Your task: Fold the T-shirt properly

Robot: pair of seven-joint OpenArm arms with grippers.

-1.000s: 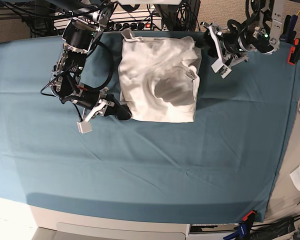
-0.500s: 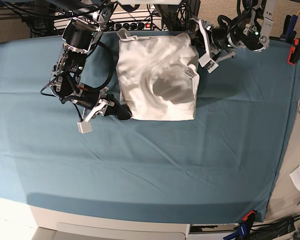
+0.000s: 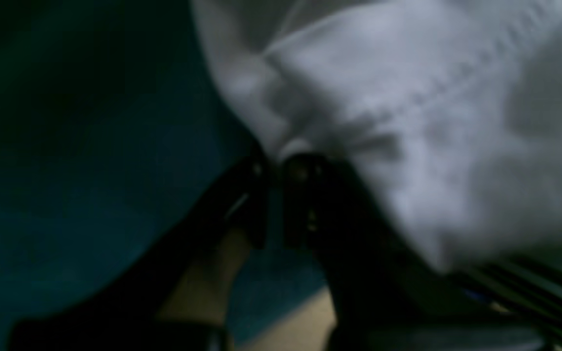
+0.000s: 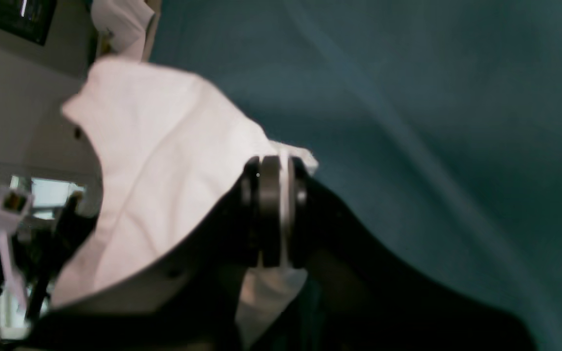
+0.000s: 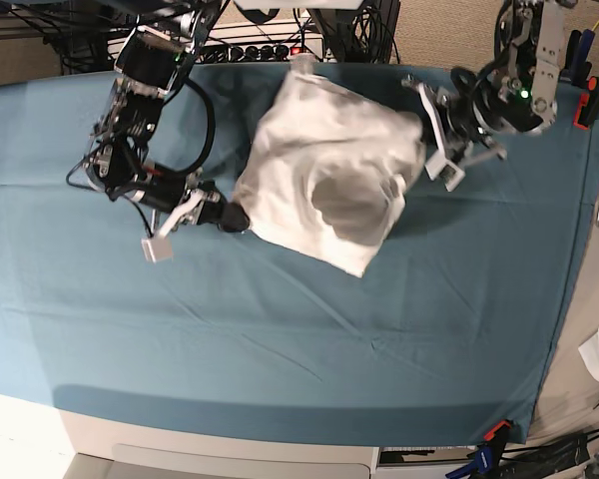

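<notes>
Base view: the T-shirt (image 5: 324, 175) is now sitting skewed on the teal cloth (image 5: 280, 329) — a half-second back it was lying square, and now one corner is pointing toward the cloth's near edge.
Right gripper (image 5: 235, 216): I am pinching the shirt's edge nearest my right arm, jaws closed on fabric; the right wrist view shows white cloth (image 4: 164, 161) squeezed between my pads.
Left gripper (image 5: 419, 130): I am pressing in at the shirt's opposite edge, jaws narrow with a fold at their tips (image 3: 281, 156) — whether they truly grip it I cannot tell.
Meaning: I am judging that both arms are turning and dragging the bundle; the fold is not yet neat.
</notes>
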